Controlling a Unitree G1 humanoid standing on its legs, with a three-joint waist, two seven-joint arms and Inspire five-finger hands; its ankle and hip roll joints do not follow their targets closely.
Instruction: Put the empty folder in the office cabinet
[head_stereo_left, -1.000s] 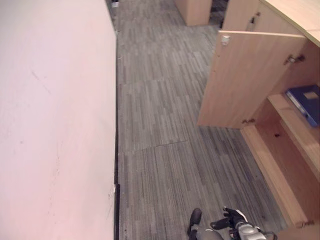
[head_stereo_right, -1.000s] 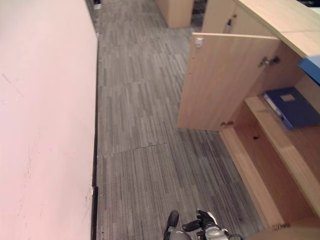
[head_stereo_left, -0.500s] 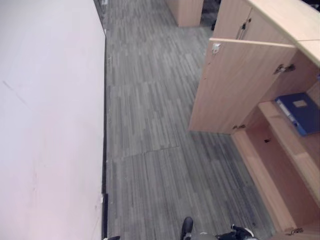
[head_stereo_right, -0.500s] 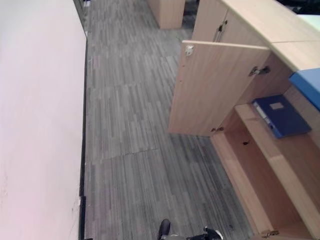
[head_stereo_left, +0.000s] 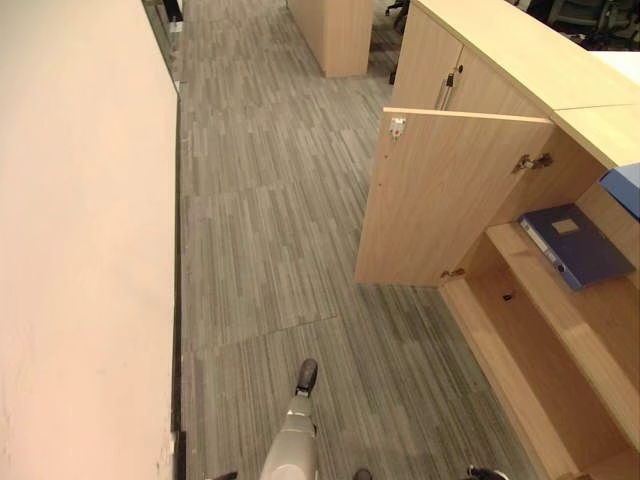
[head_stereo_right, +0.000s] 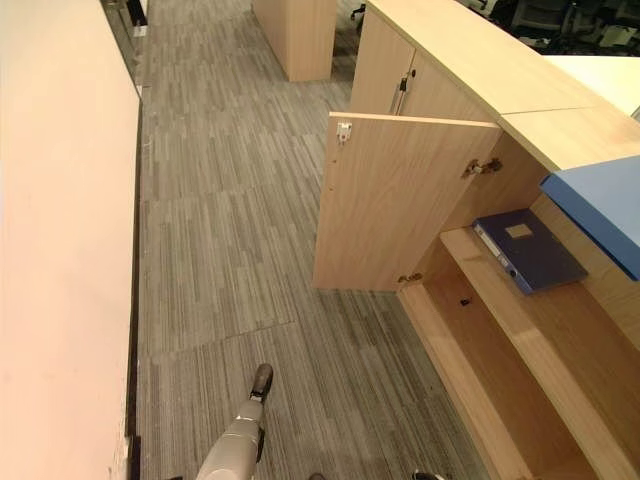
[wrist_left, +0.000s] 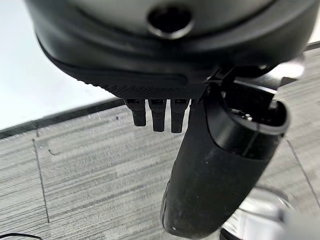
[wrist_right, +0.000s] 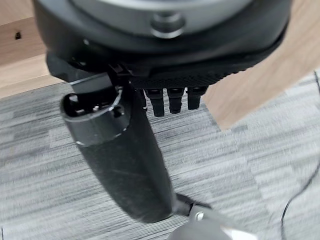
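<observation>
A dark blue folder (head_stereo_left: 575, 245) lies flat on the middle shelf of the open wooden cabinet (head_stereo_right: 520, 330), apart from both hands. The cabinet door (head_stereo_left: 450, 200) stands swung out over the carpet. My left hand (head_stereo_left: 305, 378) barely shows at the bottom edge, well left of the cabinet; in the left wrist view the left hand (wrist_left: 220, 175) has relaxed fingers and holds nothing. My right hand (head_stereo_left: 485, 472) barely shows at the bottom edge near the cabinet's lower shelf; in its wrist view the right hand (wrist_right: 125, 160) is likewise empty.
A pale wall (head_stereo_left: 80, 250) runs along the left side. Grey carpet (head_stereo_left: 270, 230) stretches between the wall and the cabinet row. A lighter blue flat thing (head_stereo_right: 600, 210) lies on the cabinet top at right. Another wooden unit (head_stereo_left: 335, 35) stands further back.
The camera has shifted, showing more of the cabinet. My left leg has swung forward into view, and my right hand is still at the bottom edge. The folder stays on the shelf.
</observation>
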